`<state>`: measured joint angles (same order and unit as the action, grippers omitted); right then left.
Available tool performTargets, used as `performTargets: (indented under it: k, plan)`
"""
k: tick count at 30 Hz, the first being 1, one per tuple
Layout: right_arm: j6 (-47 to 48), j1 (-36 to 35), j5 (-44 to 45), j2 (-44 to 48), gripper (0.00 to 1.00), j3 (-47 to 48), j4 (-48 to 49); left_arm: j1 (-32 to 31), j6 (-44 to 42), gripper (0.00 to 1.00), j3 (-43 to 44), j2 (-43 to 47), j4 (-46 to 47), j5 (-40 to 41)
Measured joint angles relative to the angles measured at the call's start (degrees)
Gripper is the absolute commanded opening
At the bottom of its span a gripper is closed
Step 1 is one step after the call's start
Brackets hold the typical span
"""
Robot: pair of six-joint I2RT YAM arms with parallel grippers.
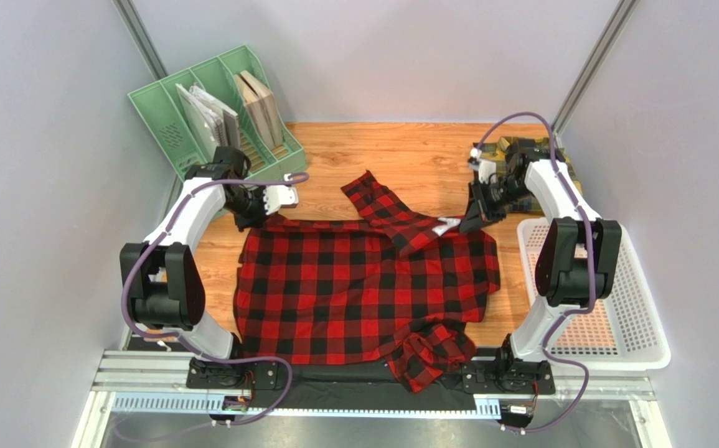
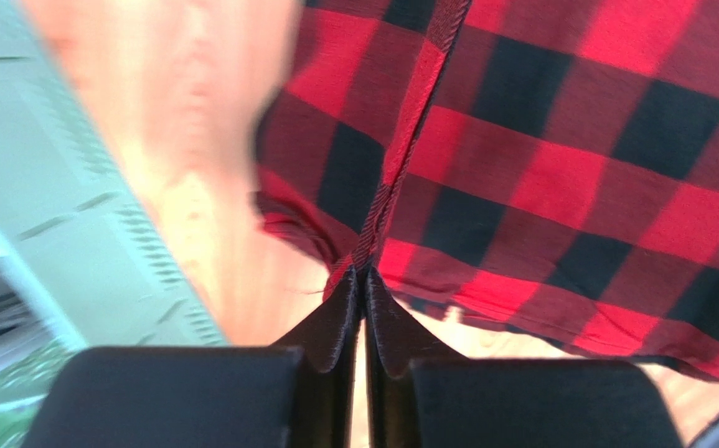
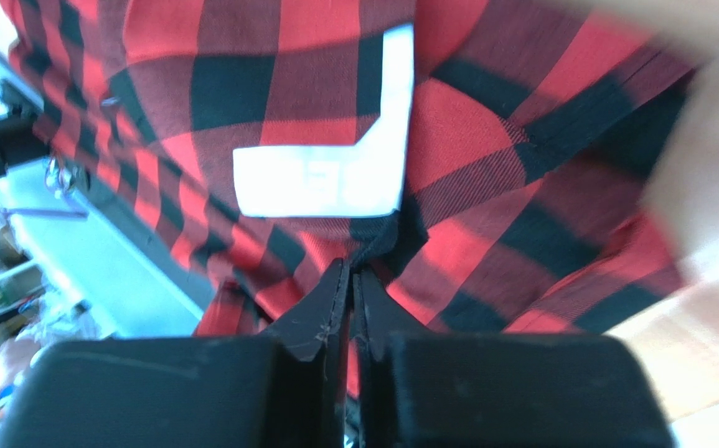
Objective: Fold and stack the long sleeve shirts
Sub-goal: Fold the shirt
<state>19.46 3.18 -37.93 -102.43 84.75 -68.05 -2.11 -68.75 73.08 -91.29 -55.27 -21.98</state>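
Observation:
The red-and-black check shirt (image 1: 354,289) lies spread across the wooden table, one sleeve (image 1: 386,210) folded over its far edge and the other (image 1: 433,355) bunched at the near edge. My left gripper (image 1: 258,217) is shut on the shirt's far left corner; in the left wrist view its tips (image 2: 365,273) pinch a seam of the shirt (image 2: 559,159). My right gripper (image 1: 473,224) is shut on the far right corner, its tips (image 3: 351,271) holding cloth just below a white letter patch (image 3: 335,168). The yellow-and-dark-green shirt (image 1: 522,147) lies folded at the back right, partly hidden by the right arm.
A green file rack (image 1: 213,112) with folders stands at the back left, close to the left arm. A white perforated basket (image 1: 615,308) sits along the right edge. Grey walls enclose the table on three sides.

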Motion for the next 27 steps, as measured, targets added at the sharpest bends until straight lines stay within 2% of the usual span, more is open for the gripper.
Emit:
performTargets:
  k: [4,8,10,15,18,23,27]
  plan:
    - [1.99,0.02,0.26,0.07,0.39,-5.01,-1.66,0.02,-0.85,0.31,-3.61,-0.02,-0.48,1.22]
    - [3.78,0.02,1.07,0.07,0.41,-4.66,-2.99,0.13,-0.72,0.43,-4.04,0.00,-1.14,1.51]
    - [3.98,0.02,1.92,0.09,0.37,-3.78,-2.80,0.17,0.31,0.44,-3.96,0.00,-1.11,1.20]
    - [3.34,-0.11,6.80,0.44,0.27,-3.93,0.87,0.17,8.83,0.43,0.13,-2.51,-0.28,0.17]
    - [3.02,-0.37,11.04,0.66,0.25,-6.99,4.66,0.22,14.51,0.41,1.27,-6.23,2.25,0.42]
    - [2.84,-0.76,17.51,-0.68,0.24,-11.82,9.77,0.22,21.20,0.30,-0.68,-12.96,5.57,3.67]
    - [2.64,-1.14,21.86,-5.18,0.23,-12.59,14.23,0.39,25.29,0.25,-1.36,-16.20,7.02,8.41]
